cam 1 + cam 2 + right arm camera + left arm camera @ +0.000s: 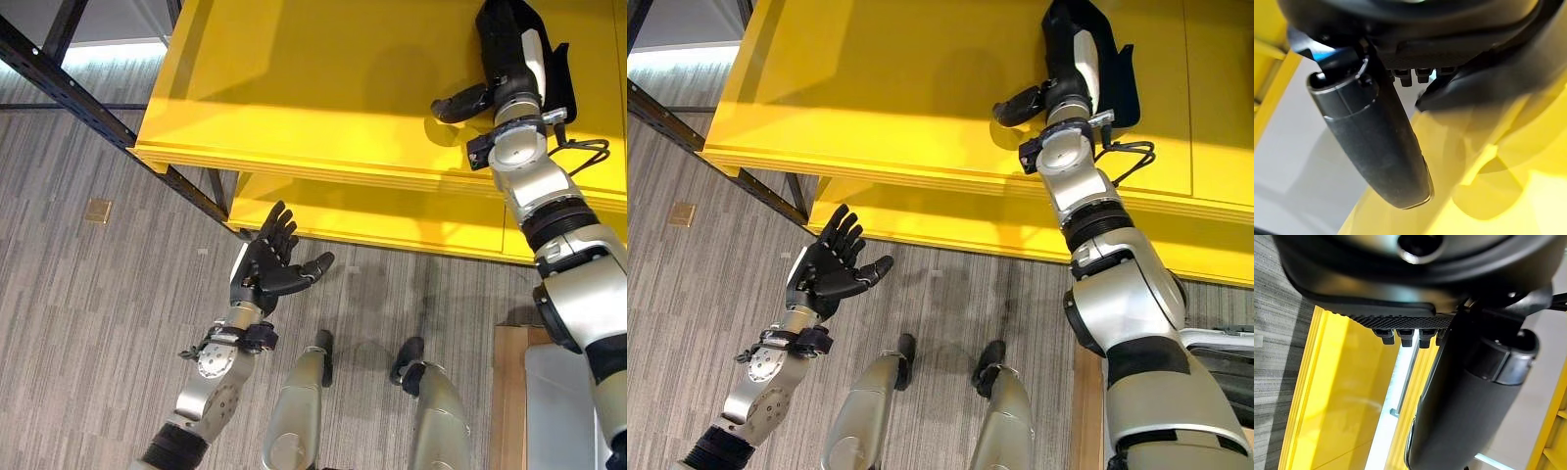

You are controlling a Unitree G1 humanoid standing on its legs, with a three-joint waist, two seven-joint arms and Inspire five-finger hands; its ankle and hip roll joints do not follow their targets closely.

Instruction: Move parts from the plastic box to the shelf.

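Right hand [509,54]: reached over yellow shelf [323,88] top near its front edge, fingers straight, thumb spread, grasping nothing; apparently just releasing. Left hand [266,262]: relaxed, empty, over floor. Part: location indiscernible.

Looks like workshop or storeroom. Yellow shelf [323,88] with two boards on black perforated steel frame [59,83], from 10 to 3 o'clock. Grey striped carpet floor [78,304] at 8 o'clock, brass floor plate [97,211] set in it. Pale wooden board [509,392] at 4 o'clock.
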